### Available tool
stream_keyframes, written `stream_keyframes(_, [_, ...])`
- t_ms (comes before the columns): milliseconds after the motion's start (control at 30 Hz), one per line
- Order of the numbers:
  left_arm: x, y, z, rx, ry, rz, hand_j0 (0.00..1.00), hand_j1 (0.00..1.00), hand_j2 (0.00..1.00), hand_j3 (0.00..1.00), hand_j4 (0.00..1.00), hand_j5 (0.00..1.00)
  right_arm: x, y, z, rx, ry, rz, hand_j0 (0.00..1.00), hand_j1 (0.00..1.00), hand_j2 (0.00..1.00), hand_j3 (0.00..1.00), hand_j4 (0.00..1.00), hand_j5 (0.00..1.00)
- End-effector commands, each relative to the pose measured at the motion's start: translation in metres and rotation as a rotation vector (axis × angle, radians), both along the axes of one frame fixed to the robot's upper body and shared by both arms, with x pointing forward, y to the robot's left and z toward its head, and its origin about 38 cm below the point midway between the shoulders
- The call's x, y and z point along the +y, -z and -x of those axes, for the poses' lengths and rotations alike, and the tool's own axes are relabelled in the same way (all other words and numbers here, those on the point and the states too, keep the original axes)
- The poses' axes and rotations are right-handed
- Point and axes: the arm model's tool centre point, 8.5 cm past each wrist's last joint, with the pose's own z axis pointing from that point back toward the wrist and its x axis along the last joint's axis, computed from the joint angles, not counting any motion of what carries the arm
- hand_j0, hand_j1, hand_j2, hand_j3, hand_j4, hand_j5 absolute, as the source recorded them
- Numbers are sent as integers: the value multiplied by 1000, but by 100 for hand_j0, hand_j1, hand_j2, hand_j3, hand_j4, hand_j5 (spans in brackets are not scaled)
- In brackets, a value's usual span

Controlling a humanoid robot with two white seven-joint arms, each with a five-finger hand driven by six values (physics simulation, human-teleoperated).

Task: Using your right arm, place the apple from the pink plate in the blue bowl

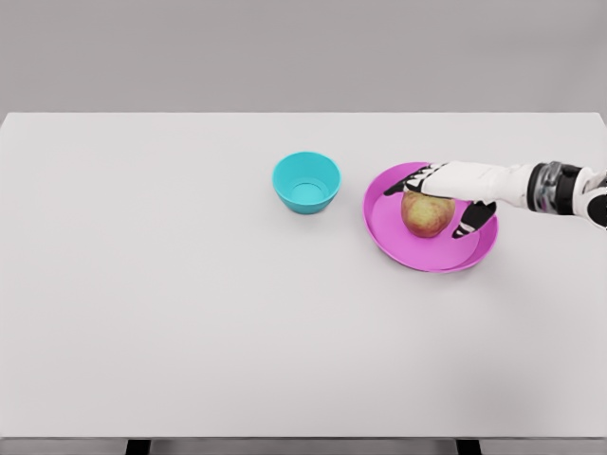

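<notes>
A reddish-yellow apple [427,216] sits on the pink plate [398,237], right of the table's middle. My right hand [426,207] reaches in from the right edge and hovers over the top of the apple. Its dark fingers [410,182] stretch past the apple's upper left side, and the thumb [474,220] points down at the lower right. The hand looks open, with the fingers extended rather than wrapped around the fruit. The blue bowl [306,182] stands empty just left of the plate. My left arm is out of view.
The white table [190,313] stretches wide to the left and front of the bowl and plate. Its far edge runs just behind them, against a grey wall.
</notes>
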Motion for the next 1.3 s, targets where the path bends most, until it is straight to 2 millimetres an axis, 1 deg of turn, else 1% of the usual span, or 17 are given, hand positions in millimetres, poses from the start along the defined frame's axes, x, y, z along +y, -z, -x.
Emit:
stream_keyframes(0, [0, 0, 0, 0, 0, 0, 100, 100, 100, 100, 100, 100, 1, 2, -2, 2, -2, -5, 100, 100, 100, 100, 100, 100])
stream_keyframes(167, [0, 0, 0, 0, 0, 0, 100, 100, 100, 100, 100, 100, -4, 4, -5, 3, 6, 3, 100, 100, 100, 100, 100, 100])
stream_keyframes(267, [0, 0, 0, 0, 0, 0, 100, 100, 100, 100, 100, 100, -10, 9, -7, 14, 13, 5, 100, 100, 100, 100, 100, 100])
stream_keyframes(333, [0, 0, 1, 0, 0, 0, 100, 100, 100, 100, 100, 100, -5, 12, -8, 16, 5, -4, 100, 100, 100, 100, 100, 100])
stream_keyframes(500, [0, 0, -1, -1, 0, 1, 100, 100, 100, 100, 100, 100, -6, 15, -8, 9, 7, 24, 98, 98, 98, 98, 98, 98])
stream_keyframes(533, [0, 0, 1, 2, 0, 0, 100, 100, 100, 100, 100, 100, -4, 15, -9, 3, 5, 33, 94, 94, 94, 94, 94, 94])
stream_keyframes(633, [0, 0, 1, 2, 0, 0, 100, 100, 100, 100, 100, 100, 2, 21, -12, 13, 4, 22, 76, 76, 76, 76, 76, 76])
stream_keyframes(700, [0, 0, 0, 0, 0, 0, 100, 100, 100, 100, 100, 100, 4, 24, -13, 19, 5, 17, 72, 72, 72, 72, 72, 72])
stream_keyframes(733, [0, 0, 0, 0, 0, 0, 100, 100, 100, 100, 100, 100, 4, 24, -13, 19, 4, 16, 68, 68, 68, 68, 68, 68])
stream_keyframes(867, [0, 0, 0, 0, 0, 0, 100, 100, 100, 100, 100, 100, 1, 27, -14, 22, 4, 22, 66, 66, 66, 66, 66, 66])
stream_keyframes(900, [0, 0, 0, 0, 0, 0, 100, 100, 100, 100, 100, 100, 2, 27, -14, 22, 1, 22, 61, 61, 61, 61, 61, 61])
stream_keyframes(933, [0, 0, 0, 0, 0, 0, 100, 100, 100, 100, 100, 100, 1, 26, -14, 21, 2, 21, 61, 61, 61, 61, 61, 61])
stream_keyframes(1067, [0, 0, 0, 0, 0, 0, 100, 100, 100, 100, 100, 100, 2, 26, -13, 16, -8, 23, 52, 52, 52, 52, 52, 52])
stream_keyframes(1100, [0, 0, 1, 2, 0, 0, 100, 100, 100, 100, 100, 100, 2, 25, -13, 15, -10, 22, 46, 46, 46, 46, 46, 46])
stream_keyframes(1167, [0, 0, 0, -1, 0, 0, 100, 100, 100, 100, 100, 100, 2, 24, -14, 12, -11, 20, 46, 46, 46, 46, 46, 46])
stream_keyframes(1200, [0, 0, 0, -1, 0, 0, 100, 100, 100, 100, 100, 100, 3, 25, -14, 12, -12, 19, 43, 43, 43, 43, 43, 43])
stream_keyframes(1267, [0, 0, 0, 0, 0, 0, 100, 100, 100, 100, 100, 100, 8, 24, -15, 9, -17, 11, 43, 43, 43, 43, 43, 43])
